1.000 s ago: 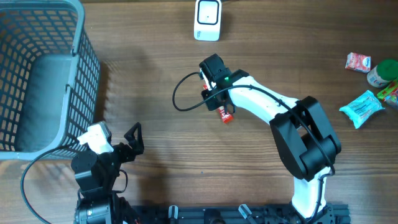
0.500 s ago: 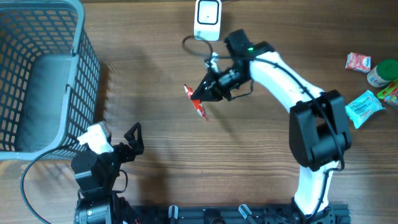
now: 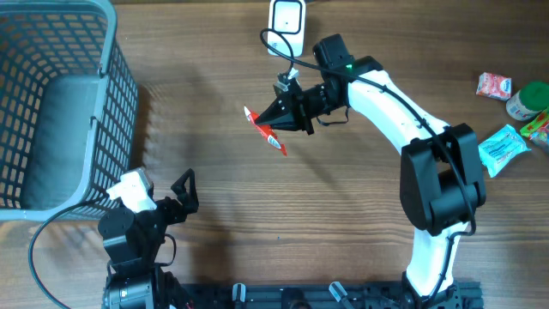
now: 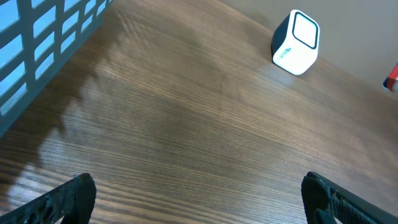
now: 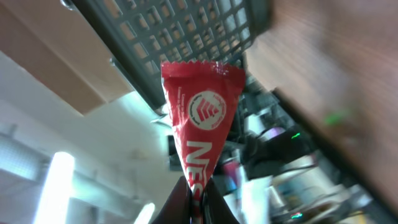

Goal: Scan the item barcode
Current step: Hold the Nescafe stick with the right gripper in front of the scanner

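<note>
Pinching the red sachet [image 3: 264, 130] around its middle, the right gripper [image 3: 276, 122] is holding its jaws fully closed on it. In the right wrist view the sachet [image 5: 202, 118] is standing out past the fingertips with its logo side facing the cam. No barcode is readable on that side, so it may be on the other face.

Change vs a sec ago: the gripper was sitting low near table centre with the sachet tucked under it. Since then it has swung up and left, and it is now holding the sachet clear of the wood, just below-left of the scanner [image 3: 286, 26]. Judging from that, pickup is done and the presenting step is underway. The sachet isn't yet in front of the scanner window, so the wrist prob needs more turn and a short move toward it.

Room: bare wood is lying open between the sachet and the basket [image 3: 51, 103], which is well apart at far left. The scanner is sitting near the table's far edge, and the right arm's cable loop is hanging just beside it, a snag risk. The left gripper [image 3: 183, 190] is parked near-left with jaws wide and empty. Other packets [image 3: 502, 146] are lying at the far right, out of the way.
</note>
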You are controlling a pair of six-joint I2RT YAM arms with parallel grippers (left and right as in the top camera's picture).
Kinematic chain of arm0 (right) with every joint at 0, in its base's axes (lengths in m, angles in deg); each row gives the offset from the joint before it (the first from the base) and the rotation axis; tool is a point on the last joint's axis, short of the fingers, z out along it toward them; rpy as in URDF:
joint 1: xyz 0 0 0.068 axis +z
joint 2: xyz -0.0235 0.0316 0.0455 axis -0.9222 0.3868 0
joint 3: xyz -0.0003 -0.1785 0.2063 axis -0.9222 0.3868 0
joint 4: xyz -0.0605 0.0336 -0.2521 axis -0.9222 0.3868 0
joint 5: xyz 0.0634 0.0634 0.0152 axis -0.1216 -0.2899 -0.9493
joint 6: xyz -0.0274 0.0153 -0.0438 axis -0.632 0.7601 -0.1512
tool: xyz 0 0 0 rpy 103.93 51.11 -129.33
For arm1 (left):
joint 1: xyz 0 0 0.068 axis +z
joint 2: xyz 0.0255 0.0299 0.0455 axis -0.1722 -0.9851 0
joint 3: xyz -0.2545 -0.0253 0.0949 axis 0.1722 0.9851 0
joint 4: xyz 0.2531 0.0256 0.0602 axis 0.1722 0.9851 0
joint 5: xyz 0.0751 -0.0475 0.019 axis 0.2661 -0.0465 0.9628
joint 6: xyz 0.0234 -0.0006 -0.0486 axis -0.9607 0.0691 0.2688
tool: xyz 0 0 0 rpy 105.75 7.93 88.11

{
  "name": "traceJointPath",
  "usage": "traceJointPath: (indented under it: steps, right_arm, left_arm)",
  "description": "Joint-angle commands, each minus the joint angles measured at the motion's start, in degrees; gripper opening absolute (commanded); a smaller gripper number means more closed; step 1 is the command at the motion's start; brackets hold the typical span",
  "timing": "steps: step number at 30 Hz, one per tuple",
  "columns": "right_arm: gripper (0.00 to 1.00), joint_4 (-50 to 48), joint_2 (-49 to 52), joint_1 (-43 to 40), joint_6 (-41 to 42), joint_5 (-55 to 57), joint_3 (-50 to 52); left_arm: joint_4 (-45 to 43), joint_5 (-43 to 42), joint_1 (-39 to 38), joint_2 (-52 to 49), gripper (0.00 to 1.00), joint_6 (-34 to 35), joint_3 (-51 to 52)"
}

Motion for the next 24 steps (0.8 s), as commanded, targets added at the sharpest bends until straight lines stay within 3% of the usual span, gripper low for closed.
traceJointPath:
  steps: [1,5,9,13,24]
  right_arm:
    - [0.04,-5.31,0.22,0.24,-5.29,23.26,-0.59]
    - [0.05,-8.24,0.22,0.33,-6.19,49.20,-0.61]
    - [0.04,-11.52,-0.24,1.70,-14.01,50.36,-2.43]
    - [0.04,-12.70,-0.37,4.92,-22.56,61.20,-7.15]
    - [0.04,-40.15,0.48,6.78,-34.29,70.88,-10.67]
  left_arm:
    - [-0.11,0.31,-0.15,0.24,1.00,-0.31,0.44]
    - [-0.11,0.31,-0.15,0.24,1.00,-0.31,0.44]
    - [-0.11,0.31,-0.15,0.24,1.00,-0.31,0.44]
    - [-0.11,0.31,-0.15,0.24,1.00,-0.31,0.44]
    - [-0.11,0.31,-0.15,0.24,1.00,-0.31,0.44]
